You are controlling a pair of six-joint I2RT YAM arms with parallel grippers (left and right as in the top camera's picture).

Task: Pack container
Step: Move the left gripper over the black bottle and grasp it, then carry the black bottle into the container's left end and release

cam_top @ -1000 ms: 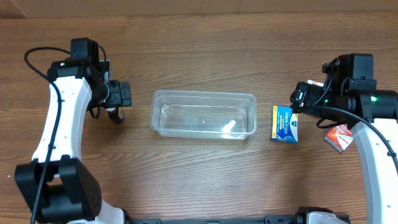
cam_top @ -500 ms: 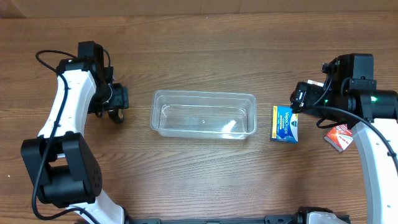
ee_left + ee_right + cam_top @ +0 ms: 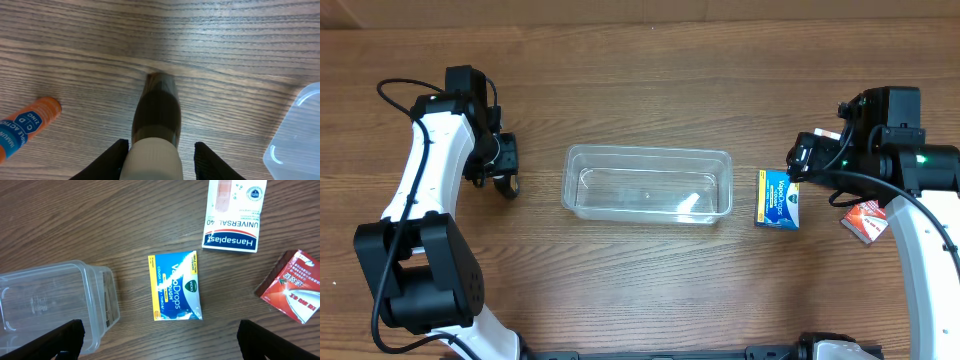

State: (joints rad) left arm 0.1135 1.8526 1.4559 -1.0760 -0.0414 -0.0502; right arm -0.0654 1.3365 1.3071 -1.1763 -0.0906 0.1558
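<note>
The clear container (image 3: 648, 151) lies mid-table; its corner shows in the left wrist view (image 3: 300, 130) and its end in the right wrist view (image 3: 50, 305). Left of it, my left gripper (image 3: 505, 180) straddles a dark brown bottle (image 3: 156, 107) with a white cap that stands on the wood. In the left wrist view the left gripper (image 3: 159, 146) has its left finger against the cap and a narrow gap at the right finger. My right gripper (image 3: 160, 342) stands wide open and holds nothing, above the table near a blue Vicks VapoDrops packet (image 3: 175, 286).
An orange tube (image 3: 27, 127) lies left of the bottle. A Hansaplast box (image 3: 234, 212) and a red box (image 3: 292, 285) lie beyond and right of the blue packet (image 3: 778, 200). The red box (image 3: 866, 218) sits under the right arm.
The left gripper's jaws have narrowed from wide open to close around the bottle's cap, and the left arm shifted slightly. The right arm and the packet have not moved.
</note>
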